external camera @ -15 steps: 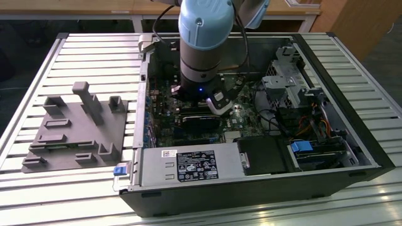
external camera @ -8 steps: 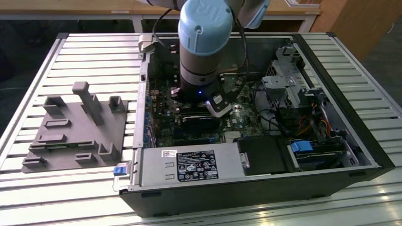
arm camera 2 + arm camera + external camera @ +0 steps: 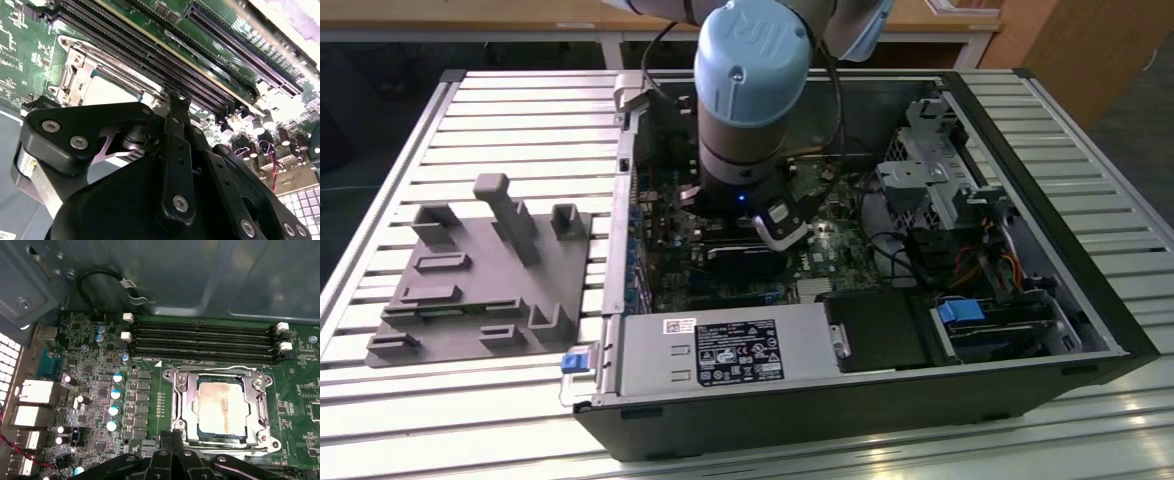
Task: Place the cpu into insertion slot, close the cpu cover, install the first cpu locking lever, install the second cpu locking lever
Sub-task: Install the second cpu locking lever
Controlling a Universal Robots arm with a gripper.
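Beside the cpu cover (image 3: 220,407), clenched empty fingers (image 3: 171,440) hover over the board.

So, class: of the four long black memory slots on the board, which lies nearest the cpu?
The bottom slot of the stack in the first wrist view: it runs right along the cpu cover, framing the cpu.

A slatted pale metal tabletop (image 3: 480,100) carries two things. An open black desktop computer case (image 3: 854,400) lies on its side toward the exterior view's right. Just beside it, toward the exterior view's left, rests a flat grey plastic fixture block (image 3: 474,290) with upright posts.
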